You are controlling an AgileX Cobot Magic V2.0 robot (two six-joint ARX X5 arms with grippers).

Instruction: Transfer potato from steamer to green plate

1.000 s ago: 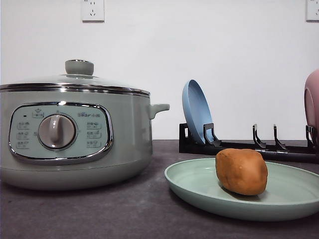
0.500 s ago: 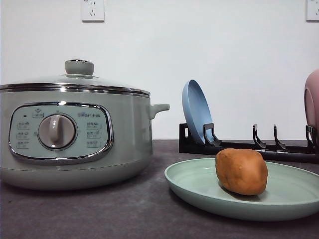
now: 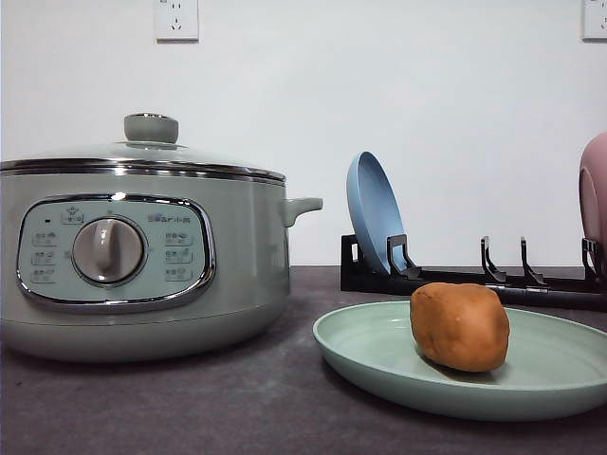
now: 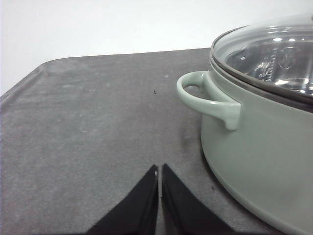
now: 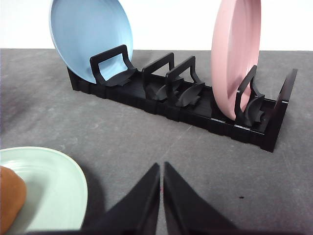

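Black claws (image 4: 159, 171) (image 5: 162, 169) closed, above table.

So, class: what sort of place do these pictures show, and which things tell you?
Probably a mock kitchen worktop: a lidded steamer, a dish rack holding a blue plate and a pink plate, and a potato on a green plate.

The left hand (image 4: 160, 171) hovers above the grey tabletop (image 4: 93, 127), its two black fingers (image 4: 144, 196) pressed nearly together and holding nothing. Just beside it stands the steamer (image 4: 259, 147), its glass lid (image 4: 269, 54) in place. The steamer's looped side handle (image 4: 208, 98) juts toward the bare tabletop.
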